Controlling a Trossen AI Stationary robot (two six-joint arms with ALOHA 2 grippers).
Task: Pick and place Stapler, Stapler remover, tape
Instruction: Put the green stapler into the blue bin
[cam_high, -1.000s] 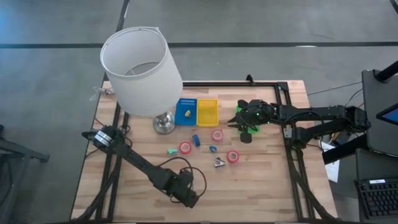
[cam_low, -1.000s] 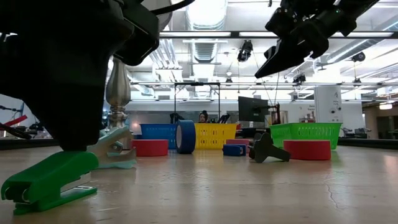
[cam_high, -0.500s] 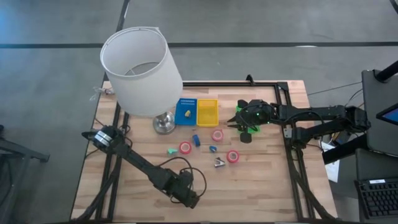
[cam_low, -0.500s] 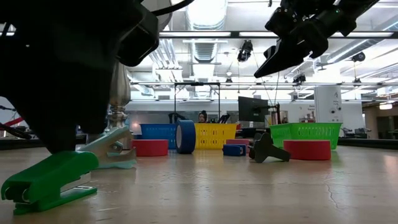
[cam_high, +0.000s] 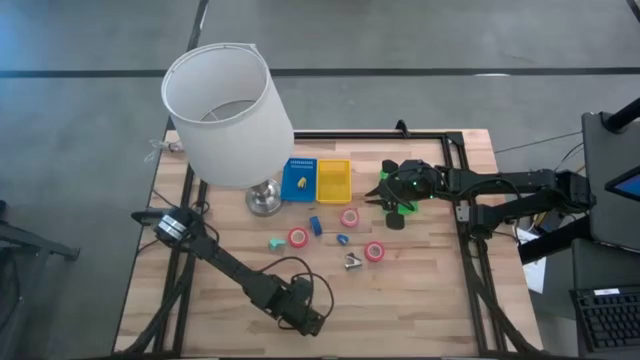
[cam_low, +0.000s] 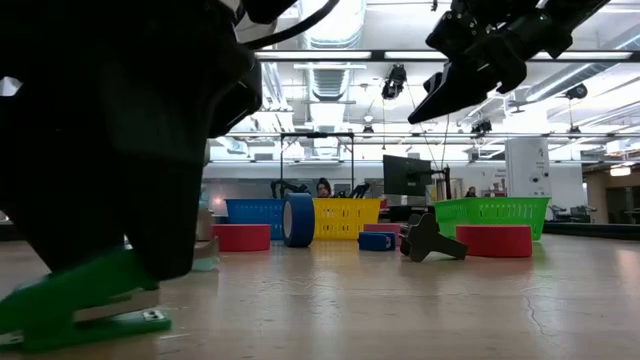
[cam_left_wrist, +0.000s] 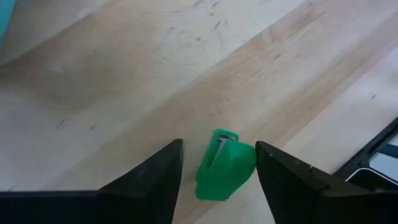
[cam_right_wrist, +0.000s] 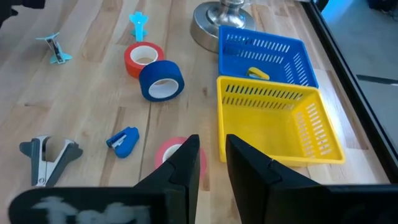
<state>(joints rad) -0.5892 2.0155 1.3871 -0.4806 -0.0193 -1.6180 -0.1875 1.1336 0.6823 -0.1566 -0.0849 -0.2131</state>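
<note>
green stapler (cam_left_wrist: 224, 164), yellow basket (cam_right_wrist: 280, 118) (slatted)

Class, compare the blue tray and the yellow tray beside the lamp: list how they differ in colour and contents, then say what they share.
Colour: the blue tray is blue; the yellow tray is yellow. Contents: the blue tray holds a small yellow piece, while nothing shows inside the yellow tray. Position: the blue tray sits next to the lamp base; the yellow tray lies on its far side, nearer the right gripper. Shared: both are slotted rectangular trays, standing side by side on the table.
</note>
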